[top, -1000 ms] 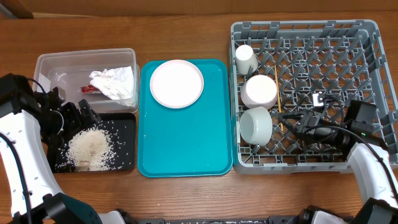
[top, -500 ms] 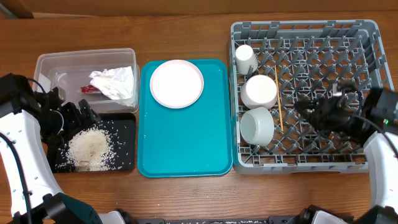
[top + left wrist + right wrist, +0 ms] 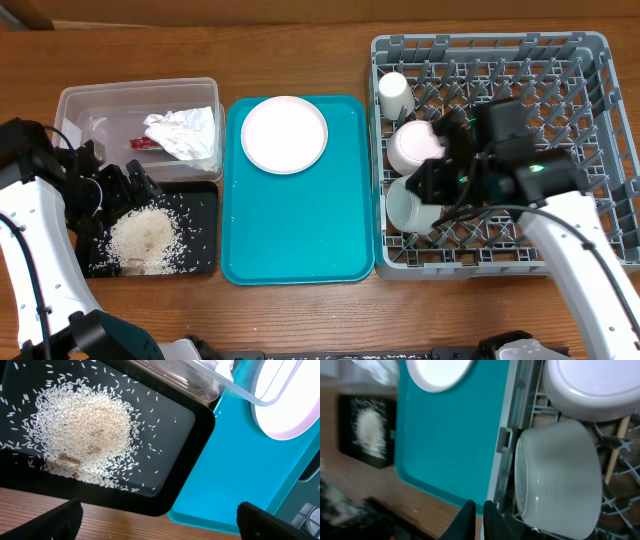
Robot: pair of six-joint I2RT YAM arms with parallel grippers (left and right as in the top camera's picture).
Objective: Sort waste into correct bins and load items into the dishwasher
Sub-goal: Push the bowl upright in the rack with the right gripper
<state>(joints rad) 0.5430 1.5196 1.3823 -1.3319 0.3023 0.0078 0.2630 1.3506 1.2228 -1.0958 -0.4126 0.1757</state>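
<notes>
Right gripper (image 3: 478, 511), closed and seemingly empty, hangs by two half-hidden bowls (image 3: 560, 477).

One plate (image 3: 284, 134), one cup (image 3: 394, 95), two bowls (image 3: 408, 150) (image 3: 405, 205), one chopstick (image 3: 620, 435) showing, one napkin (image 3: 182, 132), one wrapper (image 3: 143, 143), one rice heap (image 3: 145, 240), one tub (image 3: 138, 88), one black tray (image 3: 202, 248), one teal tray (image 3: 300, 230), one rack (image 3: 490, 42).

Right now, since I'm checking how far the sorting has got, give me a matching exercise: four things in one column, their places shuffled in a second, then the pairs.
Things
1. plate
2. rice
3. napkin
4. cup

Places
A. in the clear tub
B. in the grey rack
C. on the teal tray
D. on the black tray

Pairs: 1-C; 2-D; 3-A; 4-B
</notes>
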